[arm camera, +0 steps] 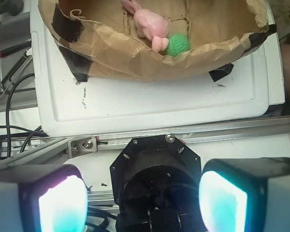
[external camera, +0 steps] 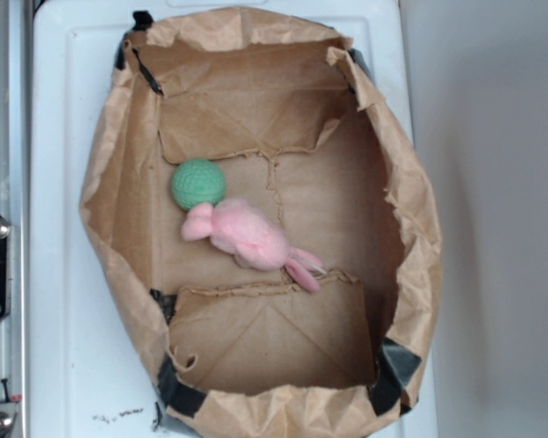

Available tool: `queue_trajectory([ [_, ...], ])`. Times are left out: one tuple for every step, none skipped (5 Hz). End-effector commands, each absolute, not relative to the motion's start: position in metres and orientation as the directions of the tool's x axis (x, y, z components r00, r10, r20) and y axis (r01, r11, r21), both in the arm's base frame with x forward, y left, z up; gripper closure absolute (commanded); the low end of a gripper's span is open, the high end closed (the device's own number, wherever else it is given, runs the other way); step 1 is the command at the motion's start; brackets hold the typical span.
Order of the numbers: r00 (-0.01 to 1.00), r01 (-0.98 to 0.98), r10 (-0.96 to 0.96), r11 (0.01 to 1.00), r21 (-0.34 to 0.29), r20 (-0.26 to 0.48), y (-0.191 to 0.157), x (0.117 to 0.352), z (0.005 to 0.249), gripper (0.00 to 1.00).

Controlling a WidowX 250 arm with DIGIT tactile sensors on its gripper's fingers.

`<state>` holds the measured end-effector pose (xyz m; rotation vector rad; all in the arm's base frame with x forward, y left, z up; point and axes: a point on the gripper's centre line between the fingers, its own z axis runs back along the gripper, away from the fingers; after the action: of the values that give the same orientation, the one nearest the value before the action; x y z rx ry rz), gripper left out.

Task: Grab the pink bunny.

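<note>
The small fuzzy pale-pink plush bunny (external camera: pixel 245 234) lies on the floor of the crumpled brown paper bag (external camera: pixel 119 137), ears toward 4 o'clock, its feet end touching the green crocheted ball (external camera: pixel 198 183) at 11 o'clock. In the wrist view the gripper (arm camera: pixel 142 200) hangs released, pads spread wide with nothing between them, well apart from the bag over the white tray (arm camera: pixel 174 104), probably poised for an approach.

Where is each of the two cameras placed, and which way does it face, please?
Exterior: overhead, looking straight down into the paper bag; no gripper in view.
Wrist: on the arm, outside the bag, looking across the white tray toward it; open gripper fills the bottom.
Both show the pink bunny touching the green ball.
</note>
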<state>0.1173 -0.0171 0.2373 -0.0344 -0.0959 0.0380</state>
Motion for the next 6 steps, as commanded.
queue_trajectory([
  [0.995, -0.036, 0.040, 0.999, -0.036, 0.095, -0.017, 0.117, 0.237, 0.00],
  [0.998, -0.007, 0.007, 1.000, -0.001, 0.068, 0.000, 0.167, 0.232, 0.00],
  [1.000, 0.029, -0.029, 0.999, 0.020, 0.006, 0.030, 0.218, 0.215, 0.00],
  [0.989, 0.142, -0.139, 0.987, 0.081, -0.041, 0.052, 0.270, 0.198, 0.00],
  [0.957, 0.289, -0.289, 0.948, 0.133, -0.023, 0.063, 0.298, 0.183, 0.00],
  [0.900, 0.428, -0.435, 0.889, 0.166, 0.012, 0.054, 0.303, 0.171, 0.00],
])
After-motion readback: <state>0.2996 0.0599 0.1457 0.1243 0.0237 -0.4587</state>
